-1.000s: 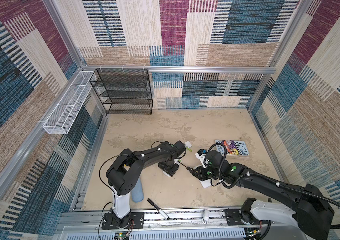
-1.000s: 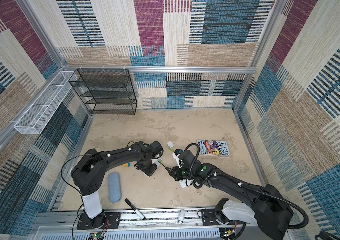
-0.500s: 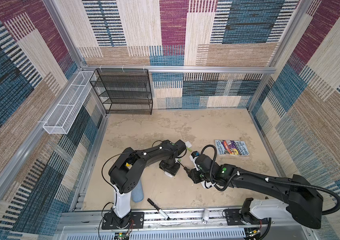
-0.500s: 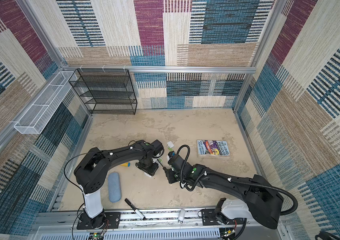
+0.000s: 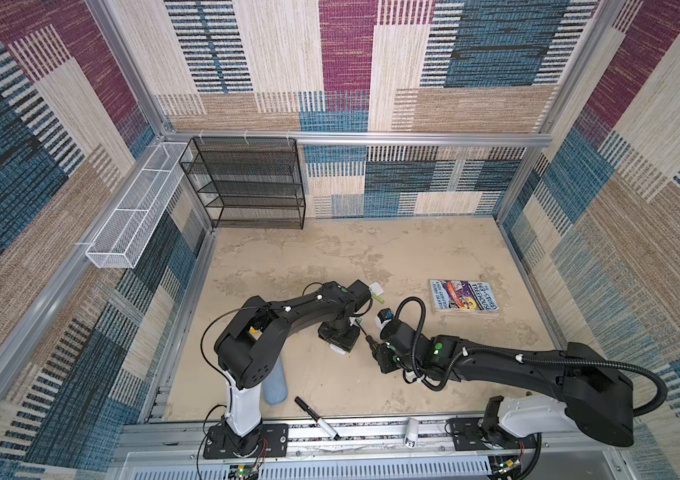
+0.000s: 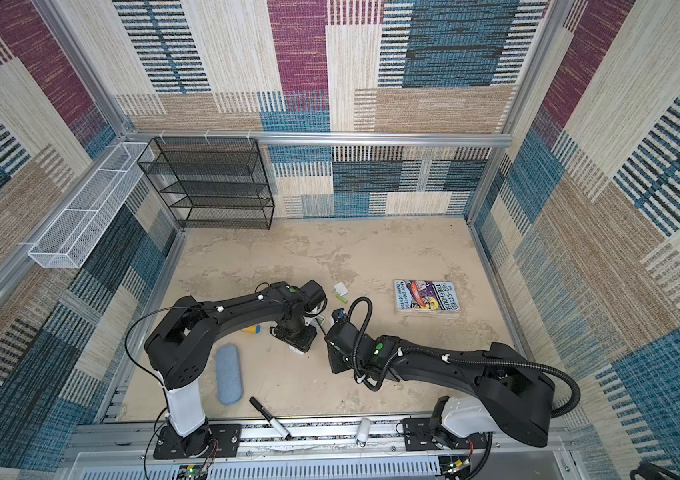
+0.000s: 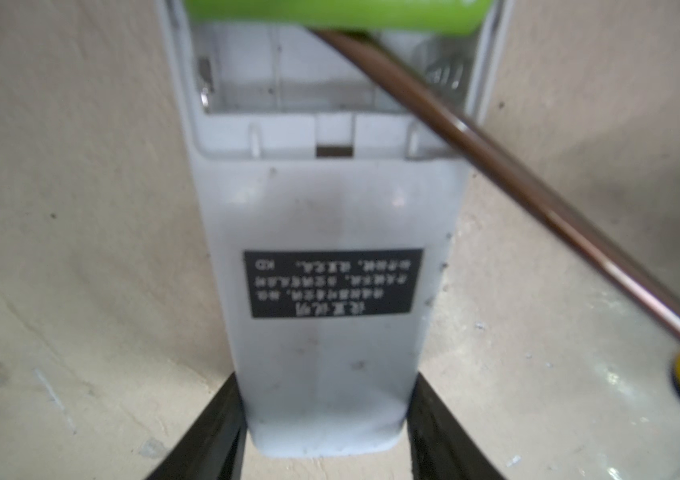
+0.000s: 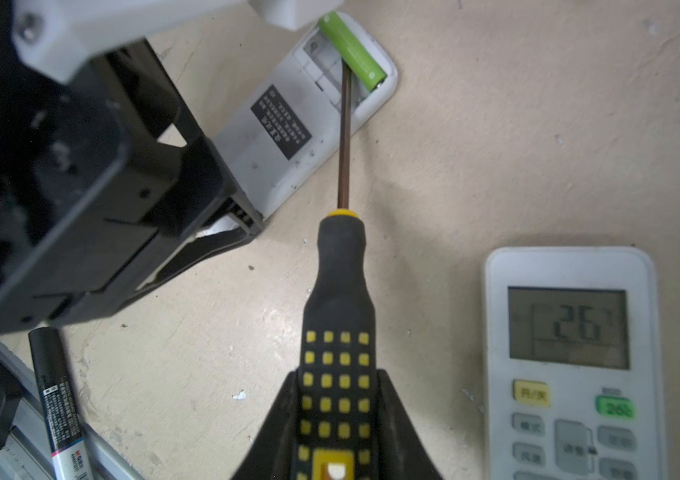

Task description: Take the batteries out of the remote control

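**Left tool** (image 7: 324, 419): jaws part-way apart and clamped on the two long sides of the white remote control (image 7: 330, 232), at the end away from its battery bay. It holds the remote face down on the counter (image 5: 330, 257).

**Right tool** (image 8: 338, 419): jaws narrowly apart, gripped on the black-and-yellow handle of the screwdriver (image 8: 340, 291), which lies low over the counter. The bare shaft crosses the remote's long edge into the open bay, and its tip disappears beneath the lime green battery (image 8: 351, 50).

**Batteries:** that battery lies crosswise in the slot nearest the remote's rounded end. Whether it is lifted cannot be told. The neighbouring slot shows its spring contact. A second lime green battery (image 5: 378, 298) lies loose on the counter just beyond the left arm's wrist, beside a small white cover (image 5: 376, 287).

**Margins:** a second remote (image 8: 571, 361), display up and reading 26, lies just beside the screwdriver handle. A black marker (image 5: 315, 417) lies across the front rail, a blue case (image 5: 275, 384) by the left arm's base, and a book (image 5: 465, 296) toward the right wall. From the arms back to the black mesh shelf (image 5: 247, 183), the counter is open sand-coloured surface
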`<state>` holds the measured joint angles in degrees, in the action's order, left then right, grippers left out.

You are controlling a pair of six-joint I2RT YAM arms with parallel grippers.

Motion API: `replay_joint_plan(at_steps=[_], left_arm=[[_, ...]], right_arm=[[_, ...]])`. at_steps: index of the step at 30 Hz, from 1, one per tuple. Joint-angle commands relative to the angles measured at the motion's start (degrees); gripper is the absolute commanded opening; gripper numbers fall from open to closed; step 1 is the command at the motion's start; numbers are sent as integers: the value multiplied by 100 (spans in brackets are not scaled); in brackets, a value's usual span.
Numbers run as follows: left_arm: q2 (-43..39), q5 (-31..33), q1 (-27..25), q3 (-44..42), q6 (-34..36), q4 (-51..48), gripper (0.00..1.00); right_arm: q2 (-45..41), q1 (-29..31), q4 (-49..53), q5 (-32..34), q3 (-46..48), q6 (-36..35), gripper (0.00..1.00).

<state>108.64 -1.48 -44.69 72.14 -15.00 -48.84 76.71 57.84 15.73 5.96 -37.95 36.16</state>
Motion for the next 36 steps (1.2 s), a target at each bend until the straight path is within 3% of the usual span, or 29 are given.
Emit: replay_joint_plan(at_steps=[1,27,36], left_arm=[[52,-479,-31,-74,134,394,52],[-18,-301,-5,-80,226,225,52],[-1,-261,4,-15,244,166,52]], right_arm=[[-97,10,-205,247,48,163,0],[-640,-113,-95,390,230,128,0],[-1026,-186,-411,27,355,-162,0]])
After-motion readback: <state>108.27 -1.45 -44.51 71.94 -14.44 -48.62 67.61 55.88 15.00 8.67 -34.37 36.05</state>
